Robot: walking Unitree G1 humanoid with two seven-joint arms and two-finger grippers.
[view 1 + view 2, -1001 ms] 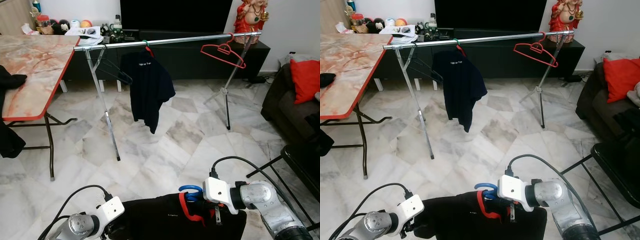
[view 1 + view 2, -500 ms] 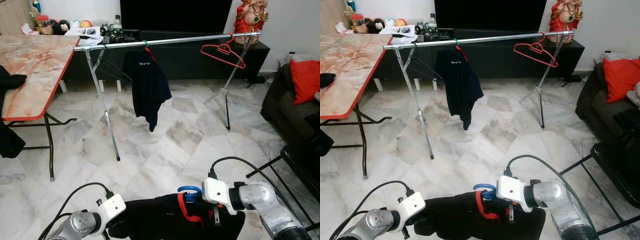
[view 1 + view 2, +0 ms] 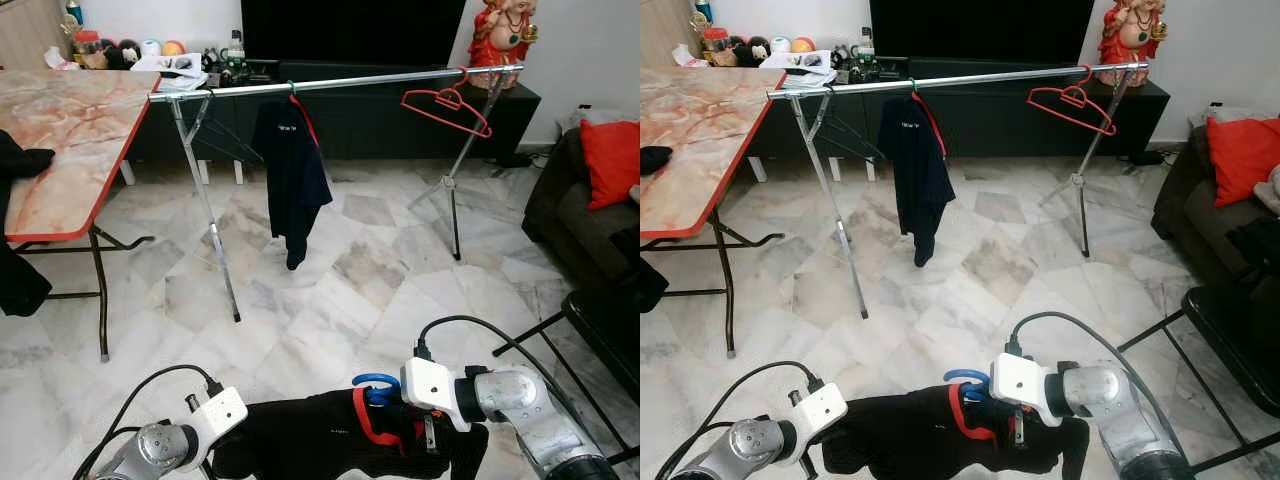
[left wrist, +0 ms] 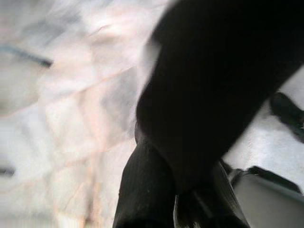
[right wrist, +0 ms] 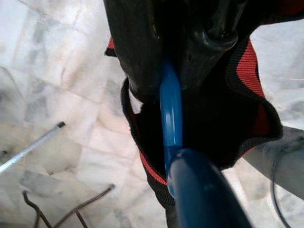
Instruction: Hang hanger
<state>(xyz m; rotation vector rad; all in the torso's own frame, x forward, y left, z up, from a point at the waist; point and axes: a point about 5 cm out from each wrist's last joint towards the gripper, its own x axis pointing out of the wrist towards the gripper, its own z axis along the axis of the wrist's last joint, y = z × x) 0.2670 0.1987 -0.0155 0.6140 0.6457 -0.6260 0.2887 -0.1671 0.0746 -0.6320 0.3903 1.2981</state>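
The right hand [image 5: 173, 80] is pinched on the blue hanger [image 5: 172, 114], its two black fingers [image 5: 137, 47] pressed against the stem just below the blue hook [image 3: 378, 384]. The hanger sits inside the red-trimmed collar [image 3: 366, 425] of a black shirt [image 3: 330, 450] that hangs from this hand and stretches across to the left hand [image 4: 175, 199]. The left hand is buried in the dark cloth at the shirt's far end; whether its fingers are spread or pressed together I cannot tell.

Under both hands lies a marble floor [image 3: 330, 300]. Well ahead of the hands stands a metal clothes rail [image 3: 340, 82], with a dark shirt on a hanger [image 3: 292, 170] ahead and slightly left of the right hand, and an empty red hanger [image 3: 447, 105] hooked farther along ahead of that hand. Off beyond the left hand is a marble-patterned tabletop [image 3: 70, 130] with a red edge. Out past the right hand is a dark sofa with a red cushion [image 3: 610, 160].
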